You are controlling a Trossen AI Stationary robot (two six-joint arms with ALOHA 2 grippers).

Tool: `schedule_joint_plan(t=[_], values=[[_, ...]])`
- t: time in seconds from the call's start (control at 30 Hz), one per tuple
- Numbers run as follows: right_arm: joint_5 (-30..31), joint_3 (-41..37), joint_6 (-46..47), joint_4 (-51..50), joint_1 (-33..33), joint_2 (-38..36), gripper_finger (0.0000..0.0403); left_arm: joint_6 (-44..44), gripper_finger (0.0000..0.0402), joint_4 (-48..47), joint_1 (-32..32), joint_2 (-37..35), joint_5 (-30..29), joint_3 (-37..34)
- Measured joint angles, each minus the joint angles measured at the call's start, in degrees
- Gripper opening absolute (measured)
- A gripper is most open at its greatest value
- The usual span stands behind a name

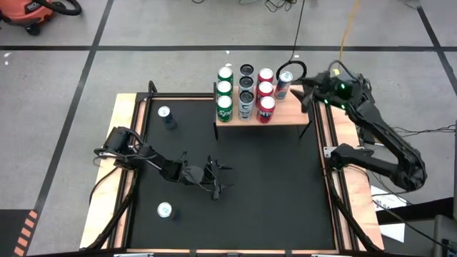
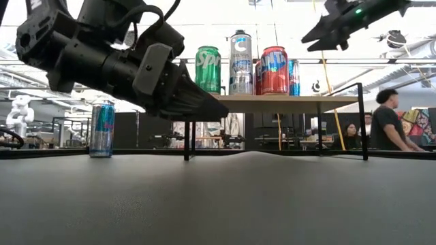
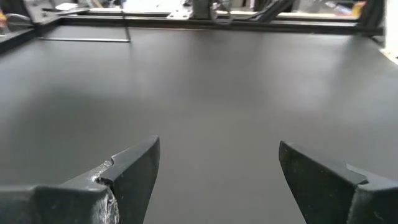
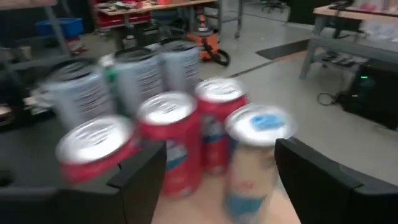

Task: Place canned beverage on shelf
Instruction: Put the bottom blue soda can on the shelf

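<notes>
While the left claw (image 1: 218,178) hovers spread wide over the black mat (image 1: 271,185) on the worktop, the right claw (image 1: 305,91) hangs with fingers parted, holding nothing, just beside the blue-and-white can (image 1: 283,84). That can stands upright on the shelf (image 1: 285,120) at its right end, next to the red cans (image 1: 265,93). Two more cans (image 1: 165,116) stand on the mat.
</notes>
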Motion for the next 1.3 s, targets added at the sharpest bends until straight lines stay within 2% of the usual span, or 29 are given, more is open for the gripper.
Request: schedule_joint_plan(t=[0.13, 0.33, 0.57, 0.73, 0.93, 1.13, 1.3], values=[[-0.11, -5.24, 2.11, -1.09, 4.3, -8.16, 0.0276, 0.44, 0.0325, -5.86, -0.84, -3.72, -3.46, -0.02], [-0.13, -14.71, 7.64, 0.79, 11.33, -19.67, 0.0266, 5.89, 0.0325, -6.31, -3.6, -8.15, -4.58, 0.01], [-0.13, -23.5, 12.21, 7.15, 20.85, -23.4, 0.0265, 16.38, 0.0325, -6.44, -7.73, -12.17, -4.64, 0.11], [0.72, -26.93, 13.68, 16.62, 28.56, -21.26, 0.0265, 17.99, 0.0325, -10.27, -10.74, -17.72, -9.43, 0.11], [6.55, -27.84, 13.08, 25.7, 38.63, -15.11, 0.0265, 14.83, 0.0325, -21.19, -14.9, -26.38, -12.91, 0.11], [12.74, -27.84, 11.42, 35.09, 49.6, -5.14, 0.0265, 8.0, 0.0325, -34.08, -20.36, -35.58, -13.23, 0.11], [18.2, -27.85, 9.7, 47.3, 58.07, 5.16, 0.0265, 1.74, 0.0325, -44.15, -25.92, -43.05, -13.22, 0.11]])
